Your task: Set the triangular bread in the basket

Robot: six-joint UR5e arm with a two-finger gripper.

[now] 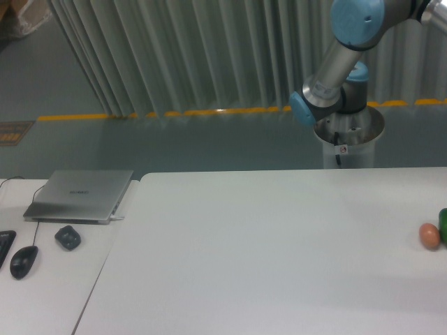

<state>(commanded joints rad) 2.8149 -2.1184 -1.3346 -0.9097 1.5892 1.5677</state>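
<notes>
The triangular bread is out of view, and so is the basket. Only the arm's base and lower links show at the upper right, leaning off the top right edge of the frame. The gripper itself is out of view. A small reddish-orange egg-shaped ball lies on the white table at the far right.
A green object is cut off by the right edge beside the ball. On the left side desk lie a closed grey laptop, a small dark object, a black mouse and a keyboard corner.
</notes>
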